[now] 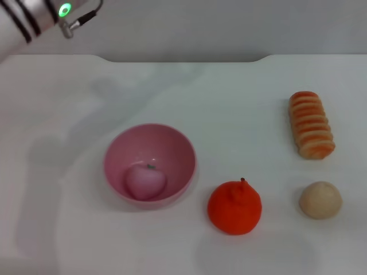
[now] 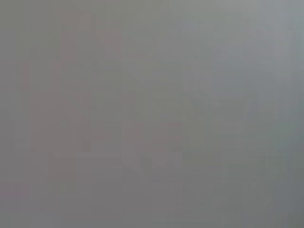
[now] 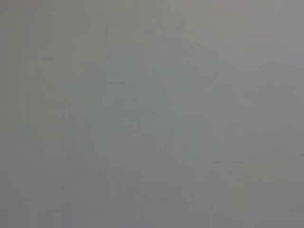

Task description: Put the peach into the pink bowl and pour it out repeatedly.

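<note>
The pink bowl point(image 1: 117, 153) stands upright on the white table, left of centre in the head view. Inside it, toward its near side, rests the pale pink peach point(image 1: 145, 181) with a tiny green stem mark on top. Part of my left arm point(image 1: 34, 17), with a green light on it, shows at the far upper left corner, well away from the bowl; its gripper is out of frame. My right arm and gripper do not appear. Both wrist views show only plain grey.
A bright orange-red round fruit point(image 1: 234, 207) sits just right of the bowl. A beige ball point(image 1: 320, 199) lies at the near right, with a striped orange-and-cream ridged piece point(image 1: 311, 124) behind it. The table's far edge point(image 1: 183, 57) runs across the top.
</note>
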